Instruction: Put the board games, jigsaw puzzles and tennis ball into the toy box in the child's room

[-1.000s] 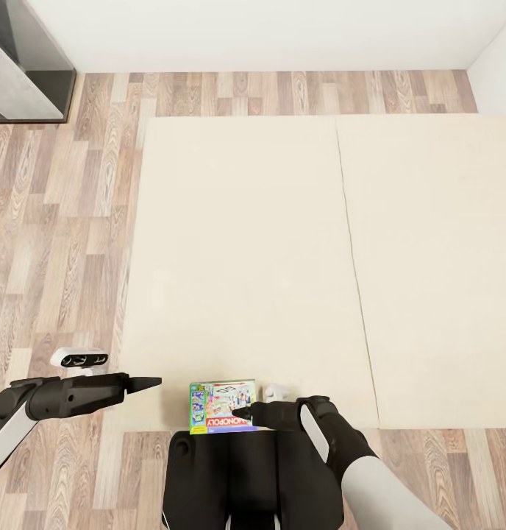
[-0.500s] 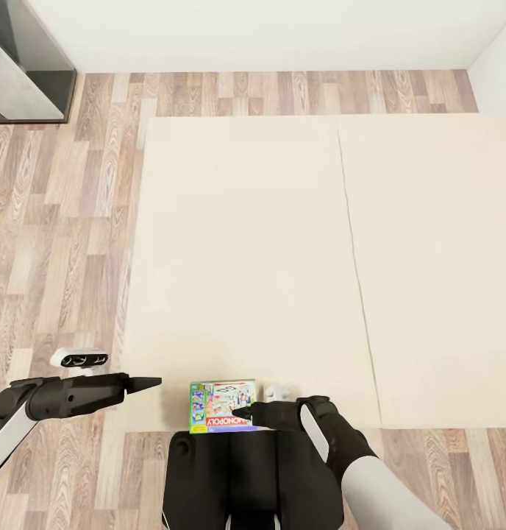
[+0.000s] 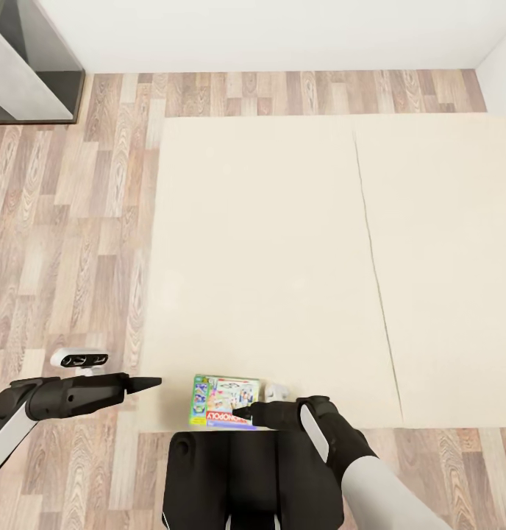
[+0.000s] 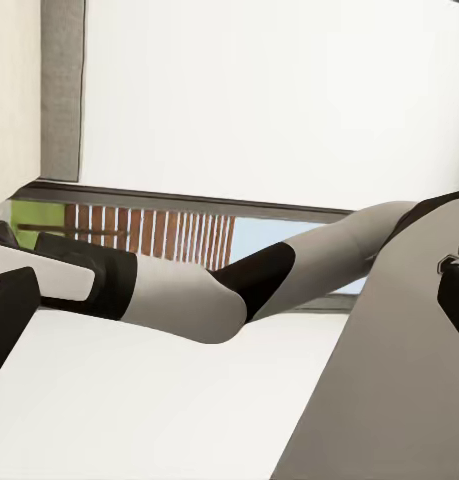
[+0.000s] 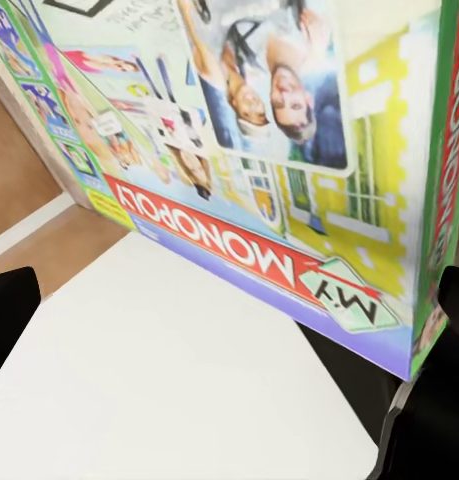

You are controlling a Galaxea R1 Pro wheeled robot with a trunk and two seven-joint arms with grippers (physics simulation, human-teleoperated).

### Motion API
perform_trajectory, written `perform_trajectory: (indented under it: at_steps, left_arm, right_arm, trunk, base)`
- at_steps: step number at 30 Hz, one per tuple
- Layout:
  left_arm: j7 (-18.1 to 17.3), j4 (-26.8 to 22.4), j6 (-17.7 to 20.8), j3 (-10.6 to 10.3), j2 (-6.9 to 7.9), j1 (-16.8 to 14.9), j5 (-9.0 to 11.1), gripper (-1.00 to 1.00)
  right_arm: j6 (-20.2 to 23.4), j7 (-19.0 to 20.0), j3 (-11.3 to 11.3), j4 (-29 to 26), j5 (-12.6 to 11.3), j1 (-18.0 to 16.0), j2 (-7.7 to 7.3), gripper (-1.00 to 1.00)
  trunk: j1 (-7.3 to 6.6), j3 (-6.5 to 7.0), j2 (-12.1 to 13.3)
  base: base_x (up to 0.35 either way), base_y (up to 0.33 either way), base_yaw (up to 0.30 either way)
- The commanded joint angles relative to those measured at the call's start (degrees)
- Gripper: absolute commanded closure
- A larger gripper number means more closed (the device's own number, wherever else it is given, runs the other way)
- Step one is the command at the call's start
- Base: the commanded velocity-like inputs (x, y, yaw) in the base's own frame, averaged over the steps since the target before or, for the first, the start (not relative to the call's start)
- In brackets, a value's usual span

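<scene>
A colourful Monopoly board game box [image 3: 222, 401] lies just in front of my trunk, on the near edge of the bed. My right gripper [image 3: 247, 411] is open at its near right part. The right wrist view puts the box lid [image 5: 269, 170] close up, with a dark finger [image 5: 9, 310] at one side and the other finger beside the box's edge. My left gripper [image 3: 151, 382] is held out to the left of the box, apart from it. Its fingers [image 4: 7, 315] stand wide apart with nothing between them. The toy box, table and other toys are out of view.
A large beige bed [image 3: 282, 250] in two panels stands on the wooden floor [image 3: 69, 221]. A dark grey cabinet [image 3: 25, 66] stands at the far left by the white wall [image 3: 282, 29]. My right arm [image 4: 189, 295] crosses the left wrist view.
The whole head view has shifted: bed and cabinet slid to the right, so the camera turned. The arms hold the same pose, and the board game stays by the open right gripper.
</scene>
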Motion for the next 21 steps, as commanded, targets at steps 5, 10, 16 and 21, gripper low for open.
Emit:
perform_trajectory:
  at_steps: [5, 10, 16, 21]
  left_arm:
    - [-0.13, 0.03, 0.60, -0.18, 0.07, -0.07, 0.27, -1.00]
    - [-0.13, 0.03, 0.61, -0.18, 0.07, -0.04, 0.27, -1.00]
    - [-0.13, 0.03, 0.60, -0.18, 0.07, -0.02, 0.27, -1.00]
    - [-0.13, 0.03, 0.60, -0.18, 0.07, -0.01, 0.27, -1.00]
  right_arm:
    - [0.50, -0.21, 0.03, -0.08, -0.57, 0.00, 0.00, -1.00]
    - [0.50, -0.22, 0.03, -0.08, -0.57, 0.00, 0.00, -1.00]
    - [0.50, -0.22, 0.03, -0.08, -0.57, 0.00, 0.00, -1.00]
    - [0.50, -0.22, 0.03, -0.08, -0.57, 0.00, 0.00, -1.00]
  trunk:
    - [0.03, -0.06, -0.09]
    - [0.03, -0.06, -0.09]
    - [0.03, -0.06, -0.09]
    - [0.03, -0.06, -0.09]
  base:
    - [0.000, 0.225, 0.000]
    - [0.000, 0.222, 0.000]
    - [0.000, 0.079, 0.000]
    - [0.000, 0.007, 0.000]
